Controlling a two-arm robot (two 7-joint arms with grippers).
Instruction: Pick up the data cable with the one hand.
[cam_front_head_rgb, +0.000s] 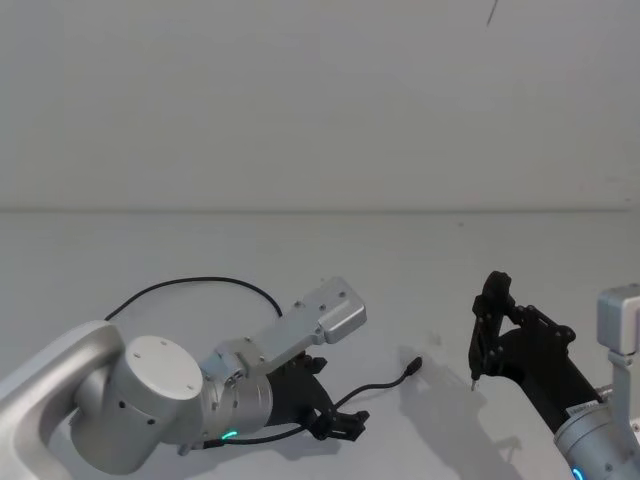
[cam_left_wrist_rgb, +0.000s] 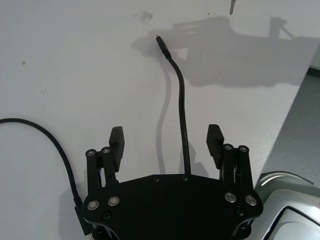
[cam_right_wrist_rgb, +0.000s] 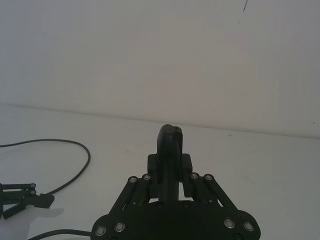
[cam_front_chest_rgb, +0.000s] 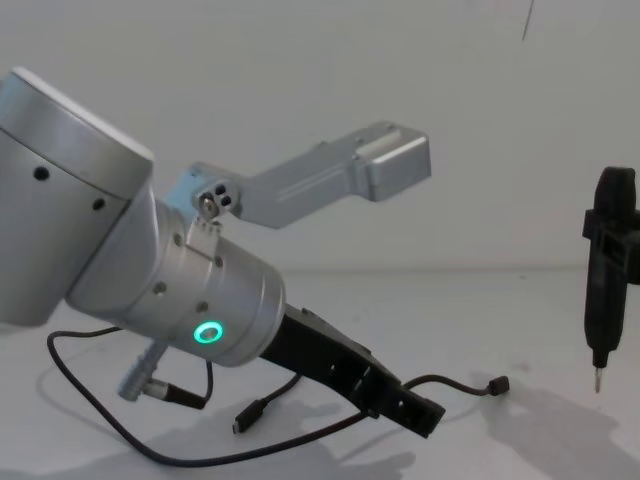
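The data cable (cam_front_head_rgb: 200, 283) is thin and black and lies in a loose loop on the white table. One small plug (cam_front_head_rgb: 412, 367) points toward the right arm. My left gripper (cam_left_wrist_rgb: 165, 137) sits low over the table, open, with its fingers (cam_left_wrist_rgb: 116, 142) either side of a cable run (cam_left_wrist_rgb: 181, 110) and not touching it. From the chest it shows as a flat black hand (cam_front_chest_rgb: 420, 415) below the green ring light (cam_front_chest_rgb: 208, 333). A second plug (cam_front_chest_rgb: 245, 420) lies under the wrist. My right gripper (cam_right_wrist_rgb: 170, 172) is raised at the right, shut on a black pen-shaped tool (cam_front_head_rgb: 487, 320).
A short black wire with a silver cylindrical connector (cam_front_chest_rgb: 140, 382) lies beneath the left wrist. The pen tool's metal tip (cam_front_chest_rgb: 598, 380) hangs just above the table (cam_front_head_rgb: 330, 250), right of the cable's plug. A plain wall stands behind.
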